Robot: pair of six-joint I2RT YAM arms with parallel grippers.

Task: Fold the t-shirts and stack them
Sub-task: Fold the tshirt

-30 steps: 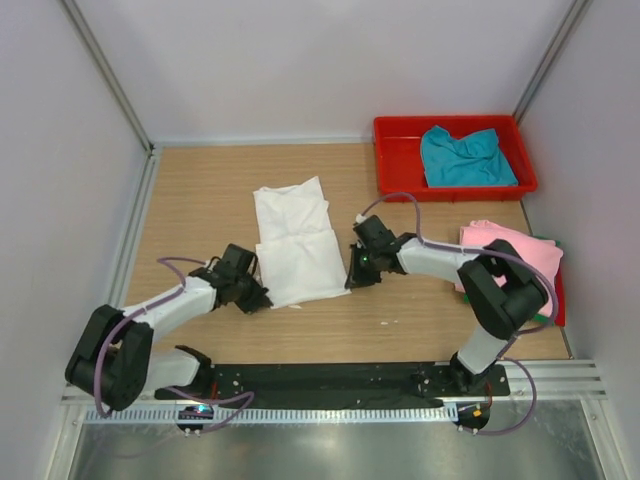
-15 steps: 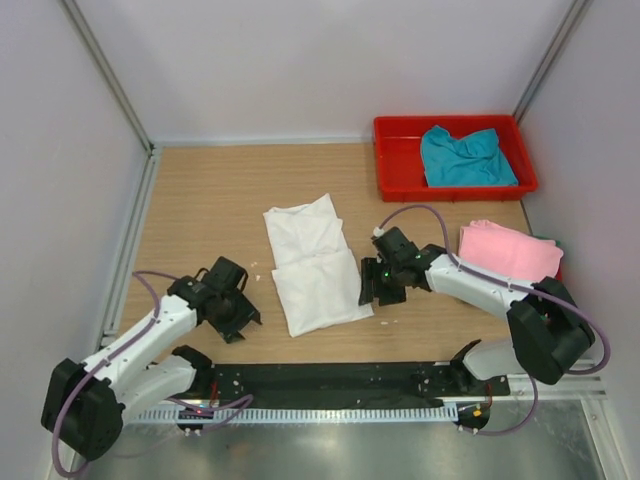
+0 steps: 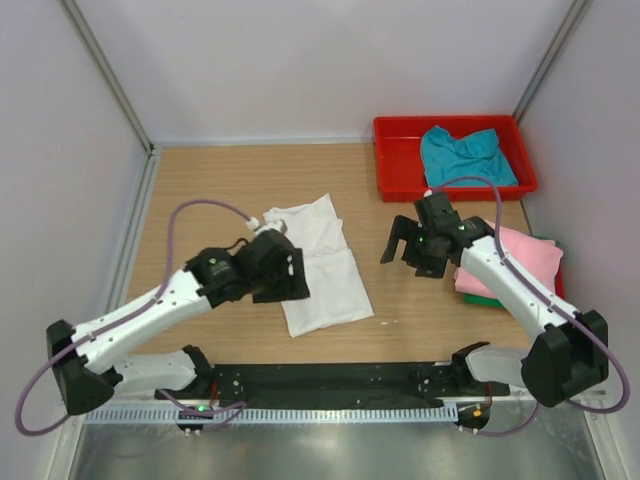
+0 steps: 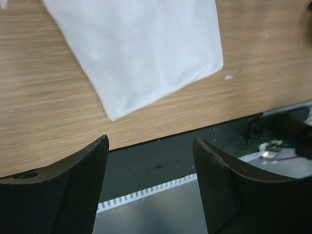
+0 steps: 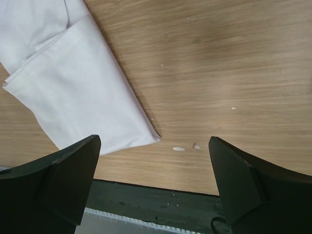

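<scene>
A folded white t-shirt point(image 3: 322, 268) lies flat in the middle of the table, also in the left wrist view point(image 4: 141, 48) and the right wrist view point(image 5: 73, 87). My left gripper point(image 3: 285, 283) hovers over its left edge, open, nothing between the fingers point(image 4: 83, 185). My right gripper point(image 3: 405, 255) hangs open above bare wood to the shirt's right, with nothing in it point(image 5: 153, 180). A folded pink t-shirt point(image 3: 528, 255) lies at the right edge on a green t-shirt point(image 3: 482, 299). A crumpled teal t-shirt point(image 3: 465, 155) sits in the red tray point(image 3: 398, 160).
Grey walls close the table on the left, back and right. A black base rail point(image 3: 330, 380) runs along the near edge, with a metal strip in front. Small white specks point(image 5: 178, 148) lie on the wood near the shirt's near right corner.
Both grippers went from shut to open and left the white t-shirt's near corners. The left arm swung right over the shirt; the right arm drew back towards the pink shirt. The white shirt turned slightly.
</scene>
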